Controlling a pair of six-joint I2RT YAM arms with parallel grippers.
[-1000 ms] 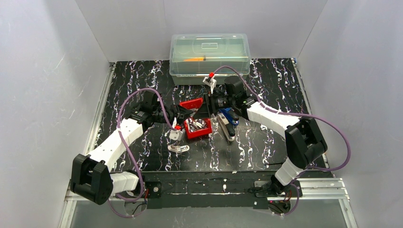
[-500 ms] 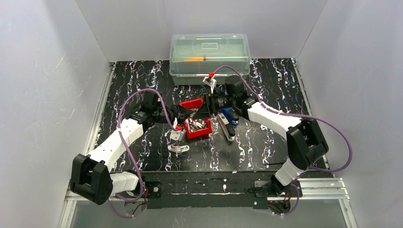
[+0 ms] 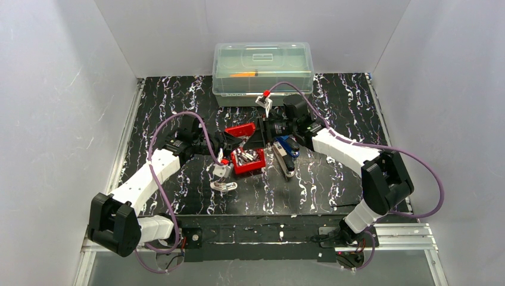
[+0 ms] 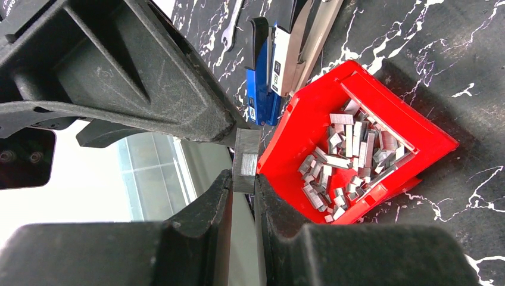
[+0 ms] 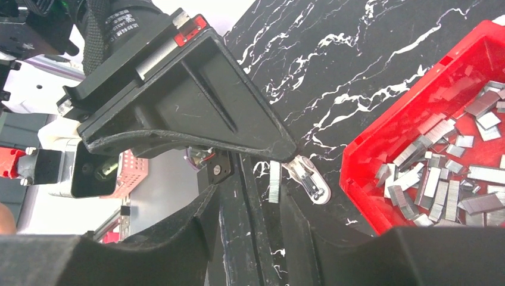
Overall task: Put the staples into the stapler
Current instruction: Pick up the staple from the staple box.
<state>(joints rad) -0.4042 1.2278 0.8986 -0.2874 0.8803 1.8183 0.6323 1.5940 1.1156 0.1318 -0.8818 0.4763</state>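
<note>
so the left gripper [image 4: 243, 185] is clamped on a short strip of staples [image 4: 246, 164], pinched right at the fingertips and held up above the table [image 3: 333, 179], over the edge of the red tray [image 4: 298, 119]. the right gripper [image 5: 253, 199] is nose to nose with it. its jaws are apart with that same strip sitting in the gap, closer to one finger than the other, and from the right wrist view there's clear space on at least one side, so no clamp there. can't tell if the nearer finger is actually touching it. the tray sits mid-table, tilted a bit in the left wrist view, with a messy heap of loose staples [image 4: 345, 155] in it. the stapler [image 3: 286, 156], blue and black, lies flat on the table just to the right of the tray, touched by neither gripper. there's also a small silver metal bit [image 3: 224, 186] on the table near the tray's front-left corner, and a clear lidded box [image 3: 262, 68] at the back edge.
</note>
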